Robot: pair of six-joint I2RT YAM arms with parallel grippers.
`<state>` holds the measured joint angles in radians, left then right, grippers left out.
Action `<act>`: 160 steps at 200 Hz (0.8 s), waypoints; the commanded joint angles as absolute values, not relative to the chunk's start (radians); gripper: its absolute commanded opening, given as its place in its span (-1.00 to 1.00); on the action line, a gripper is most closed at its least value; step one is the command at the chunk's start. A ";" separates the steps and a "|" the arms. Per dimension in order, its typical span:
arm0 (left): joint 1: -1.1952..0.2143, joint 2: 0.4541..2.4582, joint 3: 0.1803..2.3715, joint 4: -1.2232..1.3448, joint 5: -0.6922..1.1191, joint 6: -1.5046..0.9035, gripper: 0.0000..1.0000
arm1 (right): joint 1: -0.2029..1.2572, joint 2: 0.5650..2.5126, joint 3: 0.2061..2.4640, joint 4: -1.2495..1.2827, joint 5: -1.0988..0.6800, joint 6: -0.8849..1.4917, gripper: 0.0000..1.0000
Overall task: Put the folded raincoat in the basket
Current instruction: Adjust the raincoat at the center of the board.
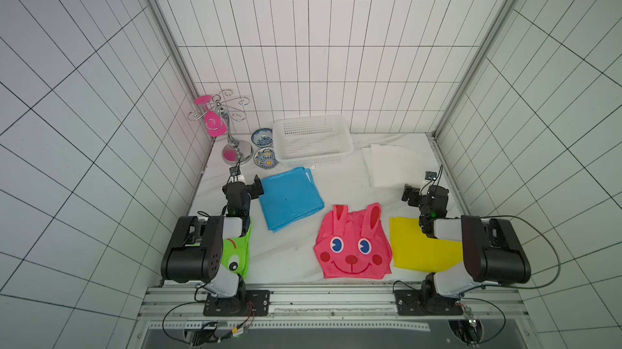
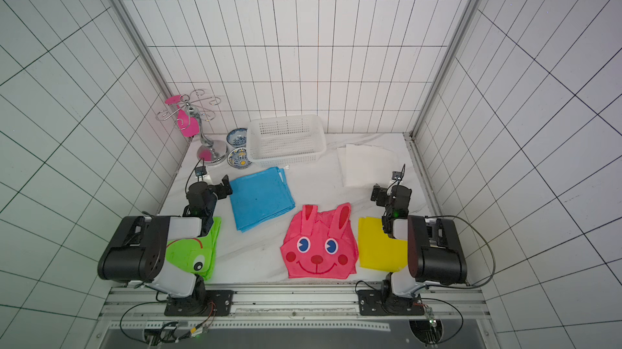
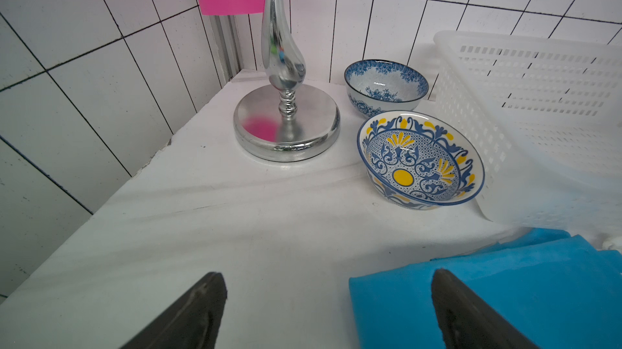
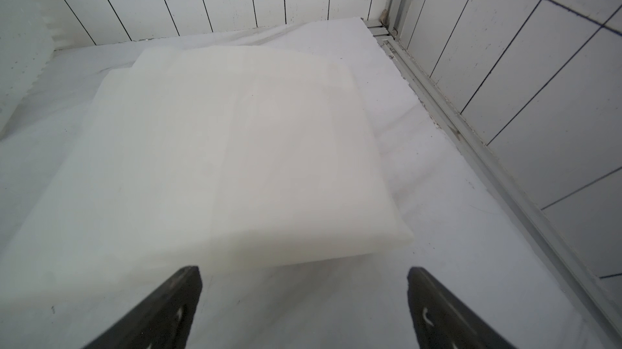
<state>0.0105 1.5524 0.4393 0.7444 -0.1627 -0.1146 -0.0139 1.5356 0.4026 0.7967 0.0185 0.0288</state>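
Left pincer (image 3: pixel 326 276) and right pincer (image 4: pixel 304 270) both open, empty. Blue raincoat (image 3: pixel 555 283) just beside left pincer: best pinch all layers, carry to basket (image 3: pixel 538 94) ahead.

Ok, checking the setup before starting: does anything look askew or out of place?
The yellow-patterned bowl looks tipped, its rim slanting, right beside the basket, unlike the upright blue bowl. Nothing looks spilled or damaged.

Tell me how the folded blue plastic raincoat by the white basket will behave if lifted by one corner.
Probably floppy and light: the folded blue plastic raincoat lies flat in thin layers. Its layer edges fan apart at one corner, so it may well unfold.
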 commanded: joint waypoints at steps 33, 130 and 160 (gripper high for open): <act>0.012 1.520 0.411 0.833 -0.116 -0.076 0.96 | -0.020 1.516 0.429 0.807 0.026 0.026 0.98; -0.062 0.682 0.621 -0.186 -0.123 -0.449 0.96 | -0.016 0.979 0.856 -0.294 -0.009 0.573 0.97; -0.013 0.693 0.765 -0.659 -0.208 -0.792 0.95 | -0.012 0.985 0.843 -0.318 -0.291 0.589 0.92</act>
